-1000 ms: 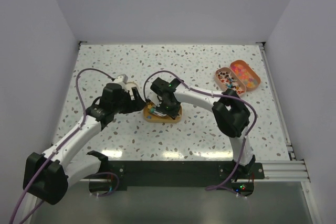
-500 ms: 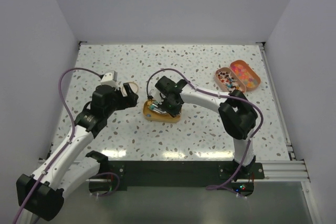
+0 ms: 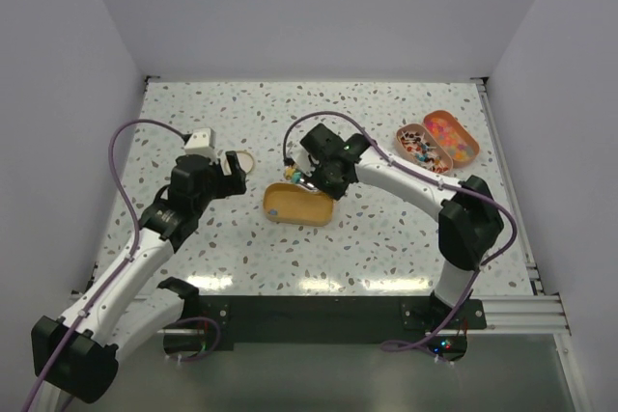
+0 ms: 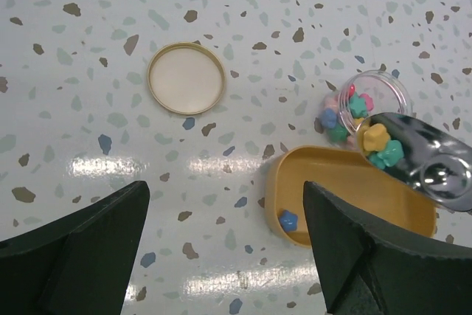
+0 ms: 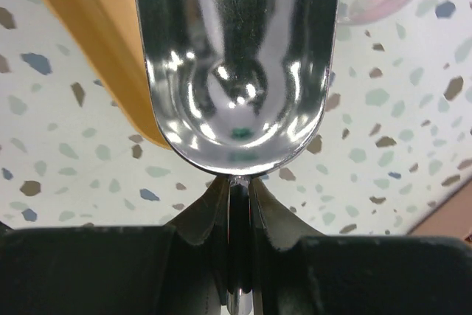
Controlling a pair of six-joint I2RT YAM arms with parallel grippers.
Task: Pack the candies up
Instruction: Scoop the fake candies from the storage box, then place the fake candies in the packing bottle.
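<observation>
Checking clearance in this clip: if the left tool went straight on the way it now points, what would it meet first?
The left tool would most likely meet bare speckled tabletop, between the round gold lid and the orange oval container. Its open fingers frame that patch, though depth is unclear.

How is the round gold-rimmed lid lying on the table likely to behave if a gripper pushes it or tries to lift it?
The lid lies flat, so a push would probably slide it, not roll it. It looks thin and shallow, so likely light, and it may skate on the glossy table. With so low a rim, pinching it from above looks awkward.
</observation>
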